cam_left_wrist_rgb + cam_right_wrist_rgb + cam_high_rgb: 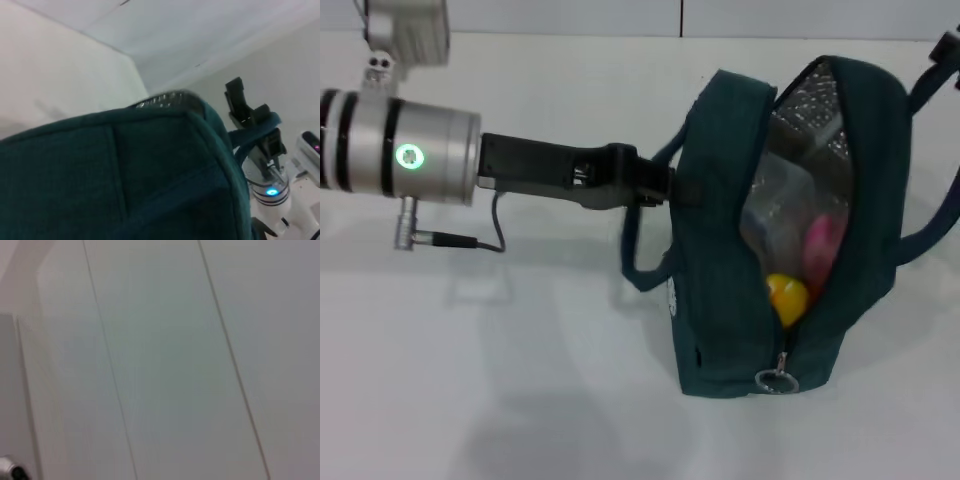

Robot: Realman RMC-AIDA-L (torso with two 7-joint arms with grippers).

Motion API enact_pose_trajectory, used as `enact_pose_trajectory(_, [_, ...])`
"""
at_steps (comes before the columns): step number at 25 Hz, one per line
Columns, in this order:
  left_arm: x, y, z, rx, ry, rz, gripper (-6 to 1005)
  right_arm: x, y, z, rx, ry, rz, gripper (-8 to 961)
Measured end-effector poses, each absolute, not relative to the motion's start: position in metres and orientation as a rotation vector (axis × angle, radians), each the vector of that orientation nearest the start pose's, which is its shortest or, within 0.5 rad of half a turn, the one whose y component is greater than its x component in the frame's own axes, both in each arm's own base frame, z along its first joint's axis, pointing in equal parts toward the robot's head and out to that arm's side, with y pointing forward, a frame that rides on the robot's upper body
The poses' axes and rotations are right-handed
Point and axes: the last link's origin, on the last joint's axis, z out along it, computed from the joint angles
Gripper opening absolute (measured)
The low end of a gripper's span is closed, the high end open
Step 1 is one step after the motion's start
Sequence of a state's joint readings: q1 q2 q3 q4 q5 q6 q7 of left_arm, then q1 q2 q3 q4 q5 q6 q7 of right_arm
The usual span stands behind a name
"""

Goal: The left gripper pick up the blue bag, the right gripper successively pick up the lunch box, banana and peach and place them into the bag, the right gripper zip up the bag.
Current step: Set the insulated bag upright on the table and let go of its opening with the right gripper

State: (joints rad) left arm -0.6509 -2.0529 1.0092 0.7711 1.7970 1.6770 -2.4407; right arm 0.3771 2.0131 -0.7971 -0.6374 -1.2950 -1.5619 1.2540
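Left hand (655, 185): reaches in from the table's left edge, clenched on the near handle of the blue bag (720, 300), holding that side up.

Blue bag: stands on the table (520, 380) right of centre, toward the right edge; mouth wide open, foil lining showing, zipper ring pull (776, 381) at the near end, zip undone.

Contents: lunch box (782, 205) deep inside; peach (823, 243) beside it; banana (787, 297), only a yellow end showing near the zipper's closed end.

Right hand (255, 120): seen from the left wrist view at the far handle, which loops across it; whether it grips, cannot tell.

Risks, as judged: banana end sits in the zipper's path and could jam the slider; the strap could snag the right hand as it moves toward the pull; a slack left grip would let the mouth sag and resist zipping.
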Motion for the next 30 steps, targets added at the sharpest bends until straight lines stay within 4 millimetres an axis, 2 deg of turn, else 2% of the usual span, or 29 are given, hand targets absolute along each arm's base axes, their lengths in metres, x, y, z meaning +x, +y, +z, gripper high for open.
enact_pose_trajectory(3, [-0.172,0.344,-0.006,-2.793,-1.783,-0.751,59,0.265,0.328,0.077,-2.207,0.474,1.215,637])
enact_pose_trajectory(6, [-0.168,0.342,0.001,-2.82,-1.779,-0.799,59,0.267,0.326,0.08,-2.199,0.472,1.218,637])
enact_pose_trajectory(10, [-0.175,0.34,0.01,-2.8,-1.819,-0.856,59,0.288,0.319,0.091,-2.126,0.551,1.142,638])
enact_pose_trajectory(13, [-0.183,0.339,0.018,-2.751,-1.859,-0.943,59,0.296,0.311,0.099,-2.1,0.555,1.137,638])
enact_pose_trajectory(17, [-0.186,0.335,0.02,-2.722,-1.898,-1.033,59,0.292,0.3,0.106,-2.114,0.52,1.209,638])
enact_pose_trajectory(24, [-0.175,0.33,0.002,-2.768,-1.973,-1.064,59,0.28,0.295,0.106,-2.172,0.49,1.276,639])
enact_pose_trajectory(30, [-0.166,0.328,-0.018,-2.811,-1.982,-1.093,59,0.271,0.315,0.084,-2.28,0.545,1.187,639])
